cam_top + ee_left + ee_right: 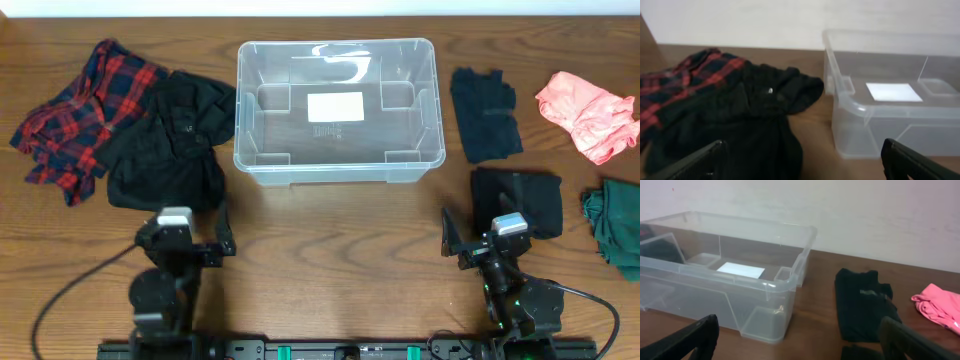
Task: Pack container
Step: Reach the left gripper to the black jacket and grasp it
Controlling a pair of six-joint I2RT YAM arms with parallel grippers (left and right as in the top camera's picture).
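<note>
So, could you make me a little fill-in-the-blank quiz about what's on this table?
The clear container is ____ inside. The red plaid shirt lies on the ____ arm's side. Beyond the green garment, farther from the robot, lies a crumpled ____ one.
Missing words: empty; left; pink.

The container (340,168) sits at the upper centre of the surface (330,270). Just beside its left wall lies a heaped garment (170,150), overlapping a shirt (80,120) in the upper left. Right of the container lies a folded garment (485,115), with a second one (520,200) below it. A crumpled cloth (590,115) lies upper right, and another garment (615,225) lies below it at the right edge.
</note>
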